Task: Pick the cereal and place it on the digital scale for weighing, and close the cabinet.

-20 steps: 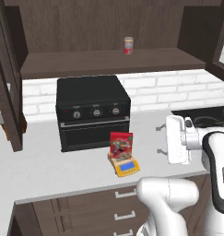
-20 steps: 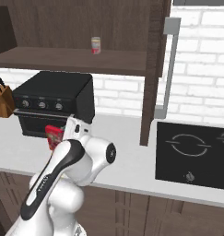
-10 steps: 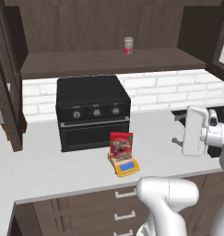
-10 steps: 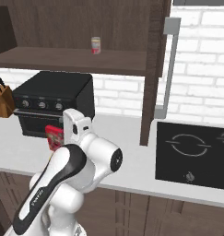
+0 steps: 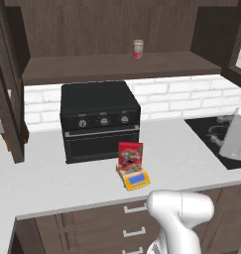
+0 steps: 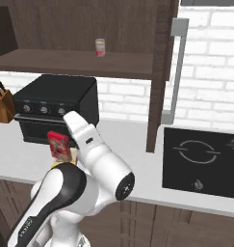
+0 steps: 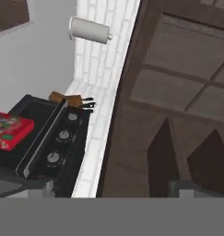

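Note:
The cereal (image 5: 130, 155), a small red box with a printed front, stands upright on the yellow-orange digital scale (image 5: 135, 179) in front of the black toaster oven. In the right base view the cereal (image 6: 58, 145) shows just left of my arm. The cabinet has its doors swung out: the left door (image 5: 6, 84) and the right door (image 6: 159, 72) with its silver bar handle (image 6: 174, 72). In the rolled hand view my gripper (image 7: 187, 159) is open and holds nothing, its fingertips (image 7: 162, 152) set against dark panelled cabinet wood (image 7: 182, 64). The cereal (image 7: 9, 130) lies far off at that view's left.
A black toaster oven (image 5: 99, 119) sits at the back of the counter. A small red-labelled can (image 5: 138, 48) stands on the cabinet shelf. A knife block (image 6: 3, 103) is at the left, a black cooktop (image 6: 205, 159) at the right. A paper towel roll (image 7: 89, 30) hangs on the wall.
My arm has swung away from the scale, toward the right edge of the left base view and higher in the right base view. The cereal stays on the scale.

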Motion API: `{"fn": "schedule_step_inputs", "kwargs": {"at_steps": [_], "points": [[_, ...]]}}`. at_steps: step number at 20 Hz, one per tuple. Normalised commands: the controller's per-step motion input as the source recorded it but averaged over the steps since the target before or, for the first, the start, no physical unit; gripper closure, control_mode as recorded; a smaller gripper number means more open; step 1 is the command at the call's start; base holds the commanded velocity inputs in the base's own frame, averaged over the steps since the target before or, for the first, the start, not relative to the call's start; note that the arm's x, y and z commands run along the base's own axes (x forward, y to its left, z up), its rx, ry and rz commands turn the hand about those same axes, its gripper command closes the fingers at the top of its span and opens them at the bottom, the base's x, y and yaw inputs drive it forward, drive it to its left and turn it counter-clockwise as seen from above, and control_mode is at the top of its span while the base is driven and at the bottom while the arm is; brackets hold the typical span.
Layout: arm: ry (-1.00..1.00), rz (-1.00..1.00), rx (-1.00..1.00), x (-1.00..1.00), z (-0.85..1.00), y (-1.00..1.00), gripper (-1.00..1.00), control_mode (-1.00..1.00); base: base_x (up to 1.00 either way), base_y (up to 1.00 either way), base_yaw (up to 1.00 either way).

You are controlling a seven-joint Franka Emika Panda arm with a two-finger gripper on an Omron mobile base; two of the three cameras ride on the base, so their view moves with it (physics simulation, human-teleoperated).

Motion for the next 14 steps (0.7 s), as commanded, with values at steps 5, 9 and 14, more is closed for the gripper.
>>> {"fn": "schedule_step_inputs", "kwargs": {"at_steps": [5, 9, 14], "points": [[-0.42, -0.48, 0.03, -0.79, 0.0, 0.0, -1.0, -1.0, 0.0, 0.0, 0.0], [-0.18, -0.39, 0.23, -0.87, 0.0, -0.01, -1.0, -1.0, 0.0, 0.0, 0.0], [-0.16, -0.21, 0.32, -0.99, -0.16, -0.09, -1.0, -1.0, 0.0, 0.0, 0.0]]}}
